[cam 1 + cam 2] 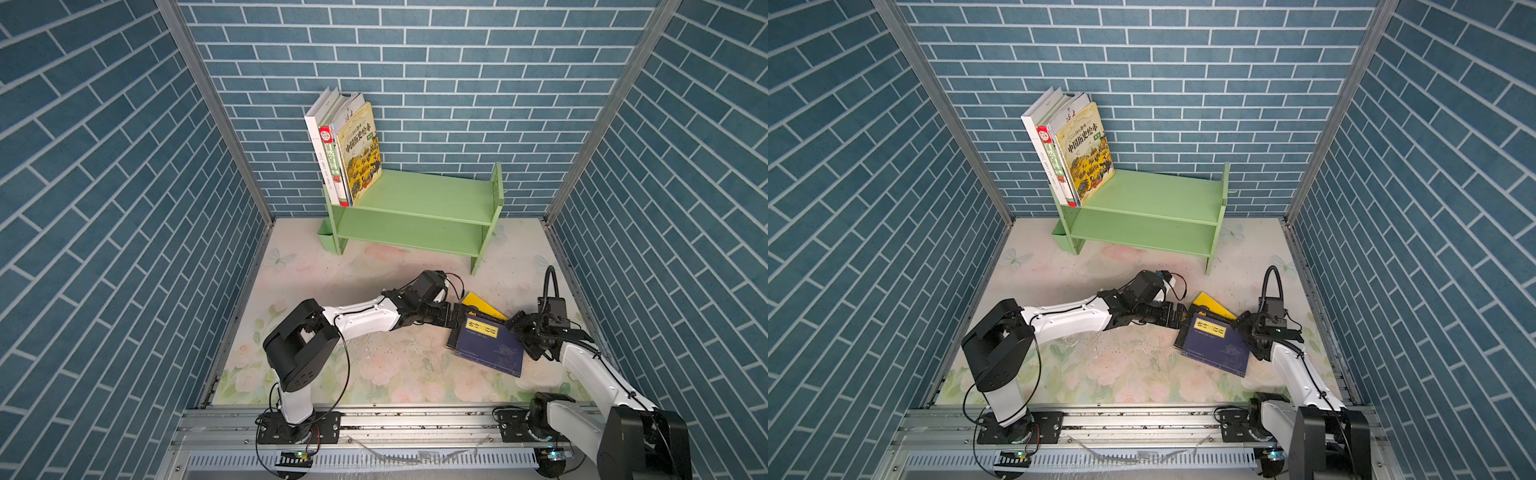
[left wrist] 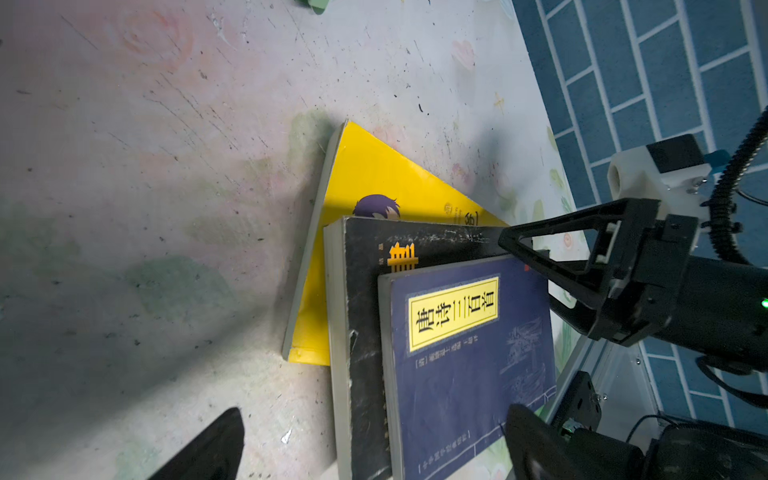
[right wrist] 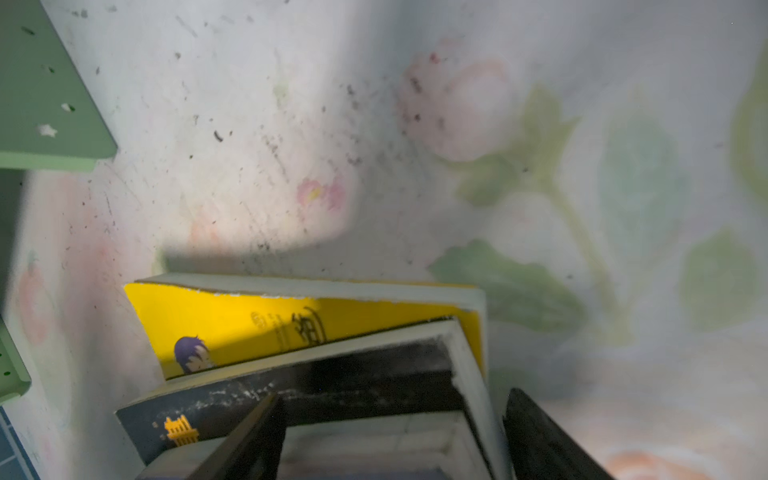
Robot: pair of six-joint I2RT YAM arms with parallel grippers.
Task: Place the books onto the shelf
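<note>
Three books lie stacked on the floral table, right of centre: a navy book (image 1: pixel 490 349) (image 2: pixel 457 374) on top, a black book (image 2: pixel 365 332) (image 3: pixel 374 382) under it, and a bright yellow book (image 1: pixel 482 302) (image 2: pixel 374 174) (image 3: pixel 249 320) at the bottom. My left gripper (image 1: pixel 451 318) (image 2: pixel 374 453) is open at the stack's left edge, its jaws either side of the black and navy books' ends. My right gripper (image 1: pixel 513 326) (image 3: pixel 392 397) is open, straddling the stack's right corner. Several books (image 1: pixel 357 153) stand at the left end of the light green shelf (image 1: pixel 415 195) (image 1: pixel 1150 191).
The shelf stands against the back brick-pattern wall, with a small green box (image 1: pixel 326 235) on its left side. Its perforated side panel (image 3: pixel 41 104) shows beyond the stack. The right wall (image 1: pixel 665 291) is close to my right arm. A metal rail (image 1: pixel 415 419) runs along the front.
</note>
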